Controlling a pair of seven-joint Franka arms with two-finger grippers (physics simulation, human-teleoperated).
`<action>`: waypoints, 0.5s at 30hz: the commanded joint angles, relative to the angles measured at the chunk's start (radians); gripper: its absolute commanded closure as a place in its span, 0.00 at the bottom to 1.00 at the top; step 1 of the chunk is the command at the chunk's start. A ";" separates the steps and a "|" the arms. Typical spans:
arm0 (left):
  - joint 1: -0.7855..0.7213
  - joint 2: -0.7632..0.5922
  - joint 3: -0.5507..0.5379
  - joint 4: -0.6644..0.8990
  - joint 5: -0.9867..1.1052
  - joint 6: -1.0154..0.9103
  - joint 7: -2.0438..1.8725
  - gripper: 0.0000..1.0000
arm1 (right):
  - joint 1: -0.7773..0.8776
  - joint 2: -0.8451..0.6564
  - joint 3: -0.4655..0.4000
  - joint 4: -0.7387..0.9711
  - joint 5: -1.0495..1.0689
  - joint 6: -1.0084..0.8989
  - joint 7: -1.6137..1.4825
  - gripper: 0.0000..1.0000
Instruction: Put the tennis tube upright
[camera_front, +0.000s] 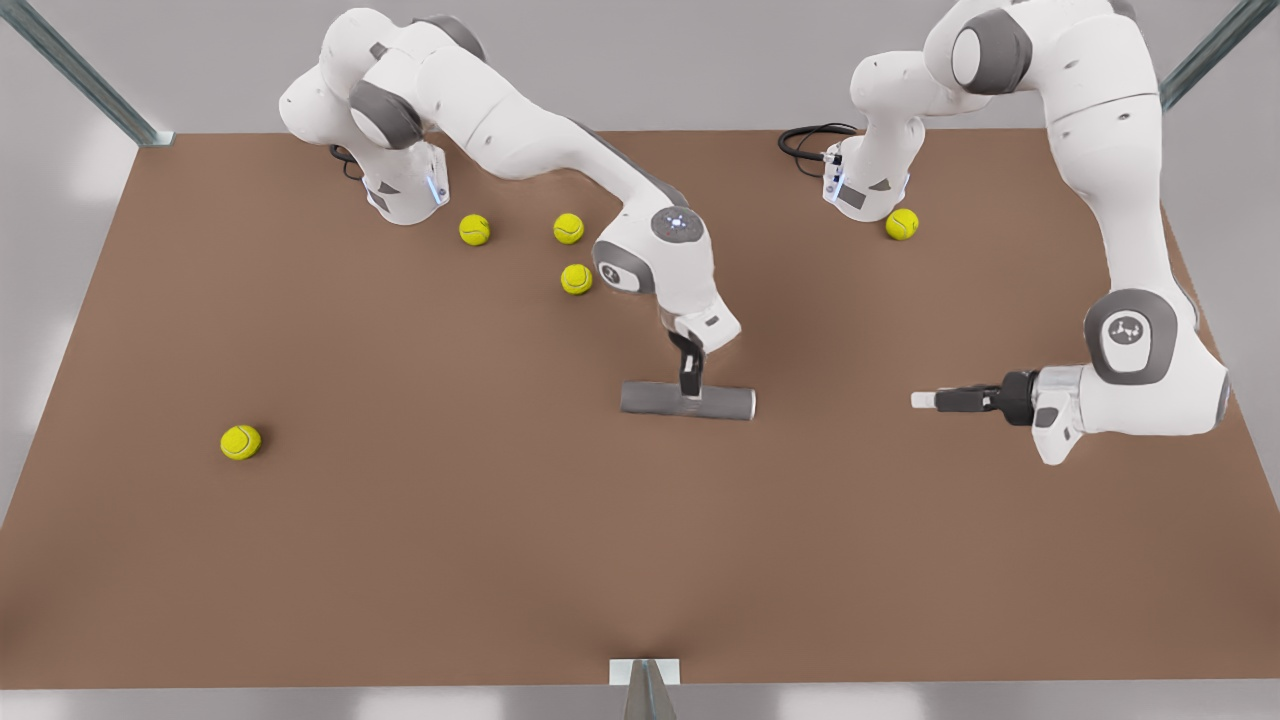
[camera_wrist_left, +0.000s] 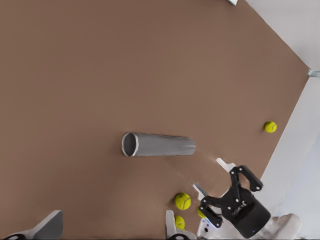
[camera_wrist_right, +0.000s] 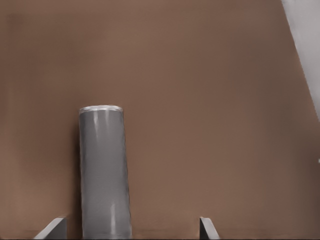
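Observation:
The tennis tube (camera_front: 720, 402) lies flat on the brown table (camera_front: 400, 560), its length running across the front view. In the left wrist view the tennis tube (camera_wrist_left: 160, 145) shows its open, light-rimmed end. My right gripper (camera_front: 688, 385) hangs over the tube's middle, fingers pointing down and open, not touching it. In the right wrist view the tennis tube (camera_wrist_right: 102, 170) sits below the spread fingers, nearer one finger (camera_wrist_right: 55, 227) than the other. My left gripper (camera_front: 925, 400) is held level off the tube's end at the front view's right, open and empty. It also sees the right gripper (camera_wrist_left: 212, 177).
Three tennis balls (camera_front: 568, 228) lie behind the tube near the base of the arm on the front view's left. Another ball (camera_front: 901, 224) sits by the other base, and one ball (camera_front: 240, 441) lies far toward the front view's left. A black cable (camera_front: 810, 140) loops at the back edge.

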 joint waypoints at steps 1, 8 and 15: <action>0.001 0.041 0.002 -0.017 -0.111 -0.013 0.655 0.00 | -0.048 -0.240 -0.004 -0.027 0.119 -0.662 0.220 0.00; -0.041 0.136 -0.010 -0.161 -0.238 0.148 1.061 0.00 | -0.404 -0.401 -0.504 -0.002 0.265 -1.060 0.400 0.00; -0.121 0.203 -0.010 -0.169 -0.284 0.228 1.121 0.00 | -0.470 -0.490 -0.452 -0.048 0.250 -1.056 0.510 0.00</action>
